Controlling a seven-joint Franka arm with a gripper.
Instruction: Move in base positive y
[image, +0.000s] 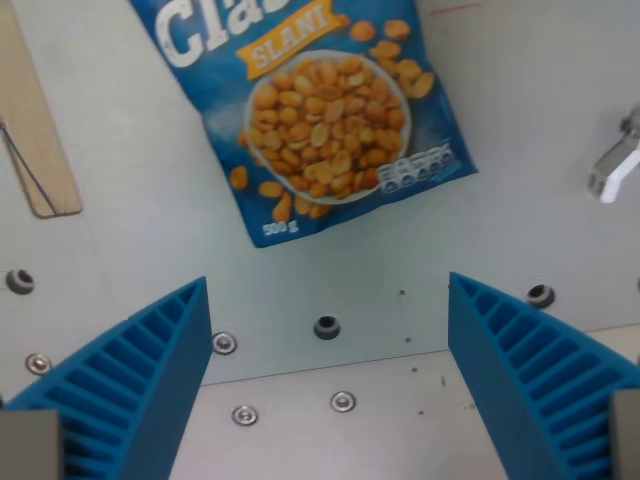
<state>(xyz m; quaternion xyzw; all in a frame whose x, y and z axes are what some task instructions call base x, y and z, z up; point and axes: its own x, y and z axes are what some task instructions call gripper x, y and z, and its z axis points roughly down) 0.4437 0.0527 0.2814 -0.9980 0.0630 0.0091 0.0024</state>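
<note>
My gripper (328, 300) has two blue ribbed fingers (140, 375) at the bottom of the wrist view, spread wide apart with nothing between them. It hangs over a light grey metal table (540, 130). A blue bag of salted peanuts (320, 110), printed with a bowl of nuts, lies flat on the table above the fingers, tilted, its top cut off by the frame edge. The gripper is apart from the bag.
A wooden piece (35, 120) with a thin wire lies at the wrist view's left edge. A white metal bracket (615, 165) sits at the right edge. Several screws and bolt holes (327, 327) dot the plate between the fingers.
</note>
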